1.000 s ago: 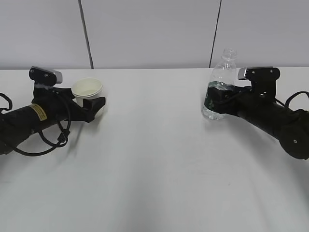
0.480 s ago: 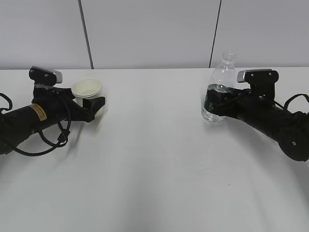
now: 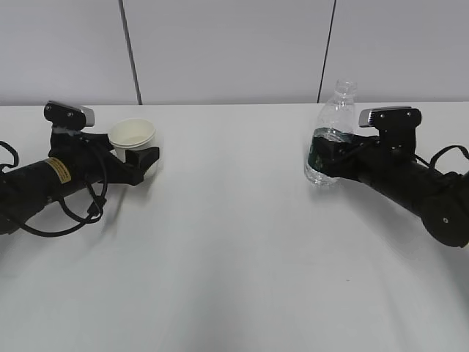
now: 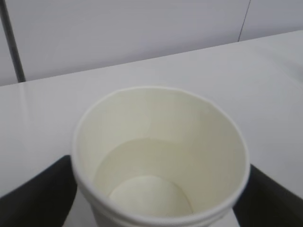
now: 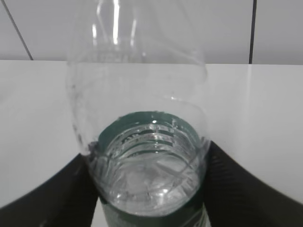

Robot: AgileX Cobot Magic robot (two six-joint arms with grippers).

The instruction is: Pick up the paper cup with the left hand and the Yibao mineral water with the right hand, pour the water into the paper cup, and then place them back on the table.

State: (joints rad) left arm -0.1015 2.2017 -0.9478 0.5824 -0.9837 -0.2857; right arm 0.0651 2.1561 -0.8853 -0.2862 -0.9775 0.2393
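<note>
On my left I see the left hand (image 3: pixel 139 163) low over the table (image 3: pixel 234 249), its two fingers (image 4: pixel 33 191) pressed against either side of the cup (image 3: pixel 133 139), which stands upright at the back left. There is water in it. On my right, the right hand (image 3: pixel 330 155) is clamped around the green label of the bottle (image 3: pixel 327 132). The bottle is uncapped, leans slightly right, and holds water up to about the label.
</note>
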